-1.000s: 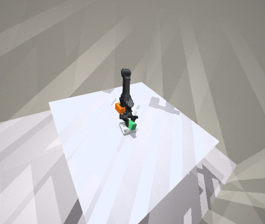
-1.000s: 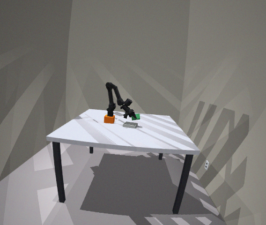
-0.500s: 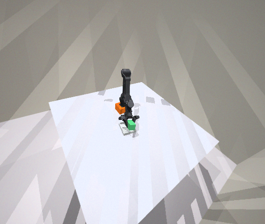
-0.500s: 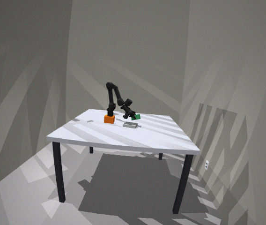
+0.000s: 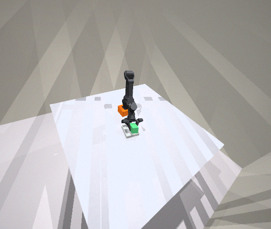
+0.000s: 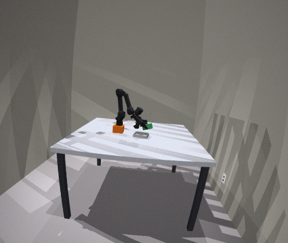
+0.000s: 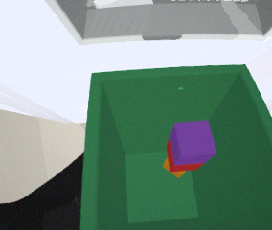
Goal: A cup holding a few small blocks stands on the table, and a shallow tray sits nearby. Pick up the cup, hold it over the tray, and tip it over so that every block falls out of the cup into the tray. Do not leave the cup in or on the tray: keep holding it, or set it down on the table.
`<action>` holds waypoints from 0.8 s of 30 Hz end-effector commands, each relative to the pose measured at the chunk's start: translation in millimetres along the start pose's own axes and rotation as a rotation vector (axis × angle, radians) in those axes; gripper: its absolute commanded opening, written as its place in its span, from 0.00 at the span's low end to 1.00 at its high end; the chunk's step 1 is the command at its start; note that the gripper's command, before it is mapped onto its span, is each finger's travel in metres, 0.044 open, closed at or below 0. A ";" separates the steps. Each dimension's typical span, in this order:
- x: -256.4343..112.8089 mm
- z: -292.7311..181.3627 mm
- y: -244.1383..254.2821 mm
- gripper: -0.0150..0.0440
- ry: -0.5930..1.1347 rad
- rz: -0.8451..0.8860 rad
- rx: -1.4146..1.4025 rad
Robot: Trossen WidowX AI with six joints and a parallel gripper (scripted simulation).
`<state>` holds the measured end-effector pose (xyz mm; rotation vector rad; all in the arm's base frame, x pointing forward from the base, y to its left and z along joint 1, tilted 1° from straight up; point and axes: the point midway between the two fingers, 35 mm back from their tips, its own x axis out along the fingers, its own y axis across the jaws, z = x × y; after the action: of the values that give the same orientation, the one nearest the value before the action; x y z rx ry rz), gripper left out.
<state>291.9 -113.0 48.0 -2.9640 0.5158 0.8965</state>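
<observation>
holding the green cup (image 5: 134, 128) (image 6: 147, 126) (image 7: 112, 120) above the table (image 5: 120, 167) (image 6: 139, 154), you have the gripper (image 5: 132, 123) (image 6: 141, 127) pinching it firmly. in the top view it overlaps the tray (image 5: 127, 135) (image 6: 140, 135) (image 7: 174, 39), toward the tray's two o'clock; in the wrist view the tray lies past the rim at twelve. the lift looks done and the carry nearly so. the pour is left: purple (image 7: 193, 141), red (image 7: 186, 168) and orange (image 7: 176, 172) blocks sit inside the cup, which leans a little. the orange base block (image 5: 122, 111) (image 6: 118, 128) stands at about eleven o'clock from the tray in the top view, apart from it, and nothing seems to stand in your way.
</observation>
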 end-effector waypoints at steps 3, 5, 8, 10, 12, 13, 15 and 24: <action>1.9 1.7 0.6 0.25 0.030 0.009 0.005; 2.5 1.8 0.6 0.25 0.043 0.010 0.005; 3.2 2.1 0.5 0.25 0.061 0.012 0.005; 3.5 2.2 0.5 0.25 0.073 0.013 0.005; 3.7 2.3 0.5 0.25 0.086 0.015 0.005; 3.8 2.4 0.5 0.25 0.092 0.015 0.005; 3.8 2.5 0.4 0.25 0.104 0.017 0.005; 2.4 2.8 0.4 0.25 0.159 0.023 0.005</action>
<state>293.5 -113.5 44.1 -3.0429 0.5432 0.6868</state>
